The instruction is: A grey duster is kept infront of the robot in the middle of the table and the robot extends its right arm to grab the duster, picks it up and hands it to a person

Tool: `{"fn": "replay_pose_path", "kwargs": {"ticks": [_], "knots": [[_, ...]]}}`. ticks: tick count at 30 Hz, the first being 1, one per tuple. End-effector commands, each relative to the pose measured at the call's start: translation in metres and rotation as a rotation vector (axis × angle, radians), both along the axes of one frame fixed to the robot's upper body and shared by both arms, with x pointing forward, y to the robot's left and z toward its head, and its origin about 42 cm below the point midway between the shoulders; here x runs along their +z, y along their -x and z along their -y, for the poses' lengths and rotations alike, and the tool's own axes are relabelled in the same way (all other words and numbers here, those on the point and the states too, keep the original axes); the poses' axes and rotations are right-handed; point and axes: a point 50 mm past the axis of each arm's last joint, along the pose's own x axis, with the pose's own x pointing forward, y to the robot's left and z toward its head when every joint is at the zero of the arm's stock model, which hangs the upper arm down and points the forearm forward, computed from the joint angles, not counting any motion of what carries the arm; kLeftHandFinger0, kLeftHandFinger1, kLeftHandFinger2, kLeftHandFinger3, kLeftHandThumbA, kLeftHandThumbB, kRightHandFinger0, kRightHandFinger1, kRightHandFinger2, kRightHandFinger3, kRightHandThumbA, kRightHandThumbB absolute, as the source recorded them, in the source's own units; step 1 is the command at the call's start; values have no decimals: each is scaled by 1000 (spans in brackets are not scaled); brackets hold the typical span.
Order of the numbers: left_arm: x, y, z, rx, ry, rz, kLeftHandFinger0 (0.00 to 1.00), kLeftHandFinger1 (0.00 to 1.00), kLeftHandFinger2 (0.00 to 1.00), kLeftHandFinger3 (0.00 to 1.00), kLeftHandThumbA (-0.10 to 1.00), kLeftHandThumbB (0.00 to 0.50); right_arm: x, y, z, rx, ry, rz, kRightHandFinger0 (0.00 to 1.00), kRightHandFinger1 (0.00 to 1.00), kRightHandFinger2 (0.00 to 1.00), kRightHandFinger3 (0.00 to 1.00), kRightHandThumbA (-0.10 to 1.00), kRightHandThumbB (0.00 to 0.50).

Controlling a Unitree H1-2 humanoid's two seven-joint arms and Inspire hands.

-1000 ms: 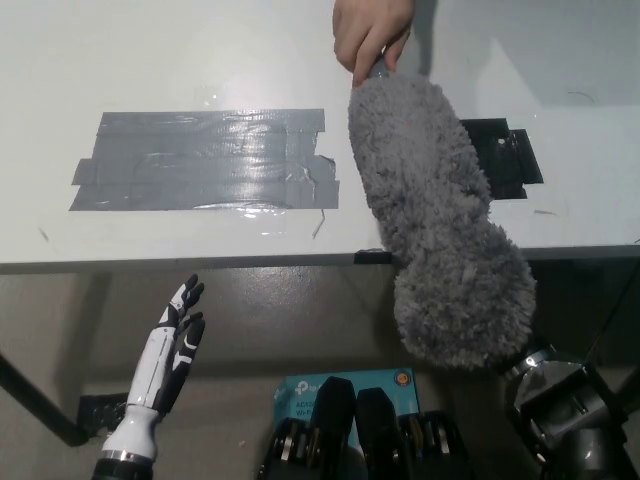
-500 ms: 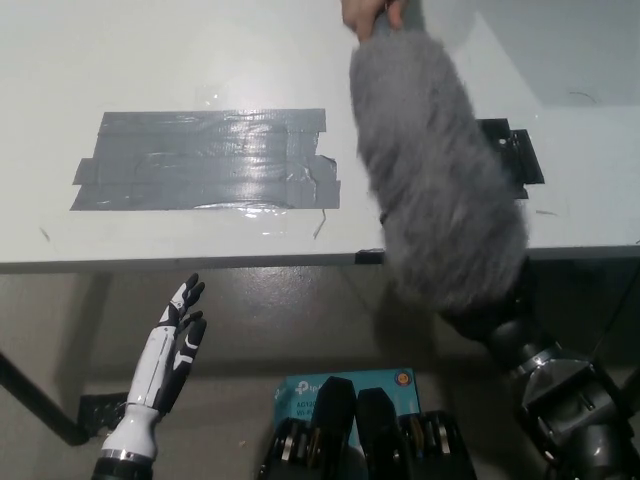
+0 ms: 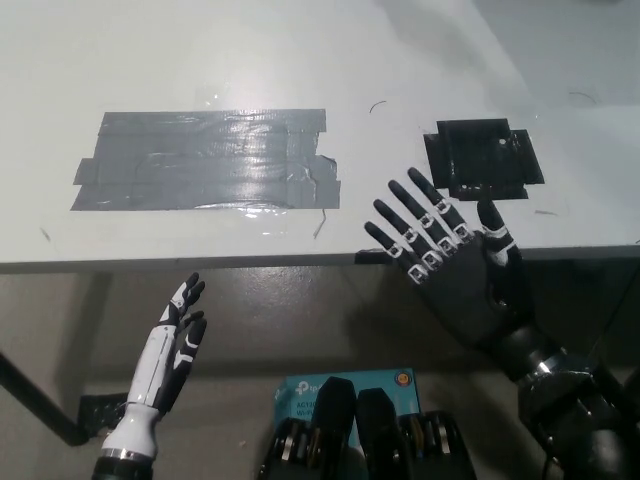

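The grey duster is not in view in the head view. My black right hand (image 3: 452, 262) is held palm up over the table's front edge, fingers spread apart and holding nothing. My white left hand (image 3: 172, 351) rests low at the lower left, below the table edge, fingers straight and apart, empty. No person's hand shows now.
A white table (image 3: 250, 50) fills the upper picture, its front edge running across the middle. A patch of grey tape strips (image 3: 205, 160) lies at left centre. A black square pad (image 3: 483, 159) lies at right. A blue box (image 3: 345, 385) sits on the floor below.
The person's hand has lifted the grey duster off my right hand and carried it up out of the picture. My right hand now stands open and bare. The left hand is unmoved.
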Motion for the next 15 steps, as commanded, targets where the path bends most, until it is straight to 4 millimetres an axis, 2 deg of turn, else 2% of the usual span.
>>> {"fn": "replay_pose_path", "kwargs": {"ticks": [1, 3, 5, 7, 8, 9, 12, 15], "knots": [[16, -8, -4, -5, -8, 81, 925, 1000, 1000, 1000, 1000, 183, -2, 8, 25, -339, 354, 265, 1000, 1000, 1000, 1000, 1000, 425], [16, -7, -5, -4, -6, 80, 930, 1000, 1000, 1000, 1000, 187, -11, 11, 32, -394, 411, 270, 1000, 1000, 1000, 1000, 1000, 424], [15, -8, -5, -1, 9, 77, 936, 1000, 1000, 1000, 1000, 206, -22, 13, 41, -455, 488, 263, 1000, 1000, 1000, 1000, 1000, 452], [15, -8, -5, -2, 12, 76, 938, 1000, 1000, 1000, 1000, 215, -27, 15, 47, -477, 537, 274, 1000, 1000, 1000, 1000, 1000, 446], [13, -7, -5, -3, 16, 70, 941, 1000, 1000, 1000, 1000, 229, -33, 17, 53, -484, 573, 284, 1000, 1000, 1000, 1000, 1000, 429], [12, -7, -5, -6, 20, 63, 956, 1000, 1000, 1000, 1000, 248, -38, 18, 59, -496, 605, 285, 1000, 1000, 1000, 1000, 992, 438], [9, -6, -4, -7, 32, 51, 958, 1000, 1000, 1000, 1000, 250, -52, 22, 70, -526, 669, 283, 1000, 1000, 1000, 1000, 955, 462], [8, -6, -5, -7, 38, 48, 961, 1000, 1000, 1000, 1000, 251, -60, 24, 73, -532, 707, 285, 1000, 1000, 1000, 1000, 978, 480]]}}
